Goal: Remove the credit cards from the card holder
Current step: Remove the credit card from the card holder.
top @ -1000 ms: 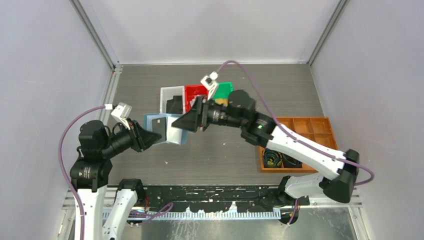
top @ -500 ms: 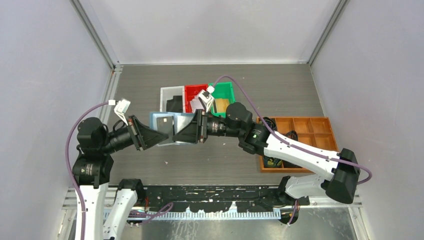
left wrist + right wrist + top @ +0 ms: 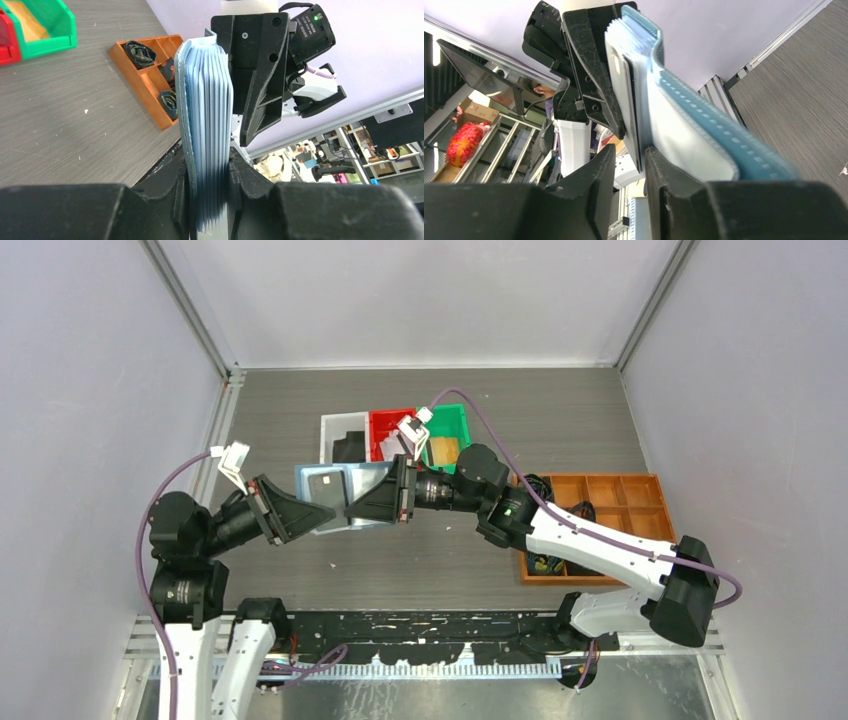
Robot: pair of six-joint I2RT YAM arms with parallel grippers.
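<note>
The blue card holder (image 3: pixel 345 492) hangs open in the air above the table, and my left gripper (image 3: pixel 318 518) is shut on its near-left edge. In the left wrist view the holder (image 3: pixel 207 125) stands edge-on between the left gripper (image 3: pixel 211 200) fingers, its light blue slots fanned. A dark credit card (image 3: pixel 322 483) sits in a slot. My right gripper (image 3: pixel 354 502) meets the holder from the right. In the right wrist view a thin dark card edge (image 3: pixel 637 147) lies between the right gripper (image 3: pixel 630 165) fingers, against the right finger. A gap remains on the left, so the jaws are open.
Behind the holder stand a white bin (image 3: pixel 340 425) with a black item, a red bin (image 3: pixel 385 422) and a green bin (image 3: pixel 455 420) with a gold item. An orange compartment tray (image 3: pixel 610 495) with coiled black cables lies at the right.
My right gripper moved slightly at the holder's right edge, and its jaws narrowed round a card edge. The left arm shifted the holder slightly.
</note>
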